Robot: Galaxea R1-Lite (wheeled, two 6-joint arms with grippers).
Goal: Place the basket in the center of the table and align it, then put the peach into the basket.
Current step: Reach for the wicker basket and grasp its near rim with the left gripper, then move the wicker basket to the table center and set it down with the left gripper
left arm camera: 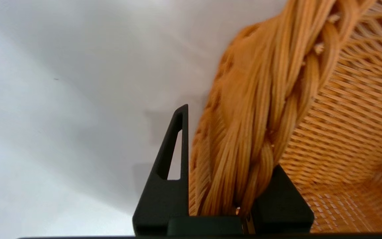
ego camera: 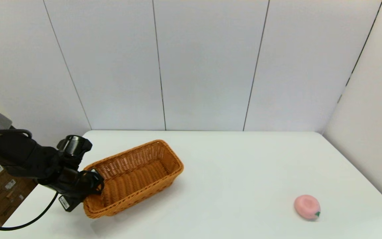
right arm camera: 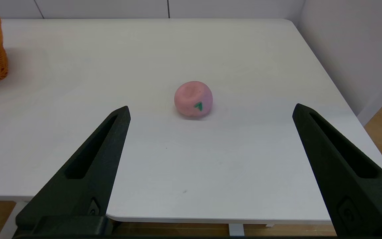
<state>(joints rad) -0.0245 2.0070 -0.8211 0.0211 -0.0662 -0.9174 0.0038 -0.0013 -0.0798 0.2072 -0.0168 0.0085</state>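
Two arms are at work or waiting, but only the left gripper (ego camera: 93, 182) shows in the head view, at the near left end of the basket (ego camera: 134, 177). Its wrist camera adds that the jaws are clamped on the braided rim (left arm camera: 260, 132), one finger outside, one inside. The right gripper (right arm camera: 211, 166) appears only in its own view, jaws wide apart and holding nothing, off the near edge of the surface (right arm camera: 211, 49). Beyond them lies the peach (right arm camera: 193, 99), well apart from the basket.
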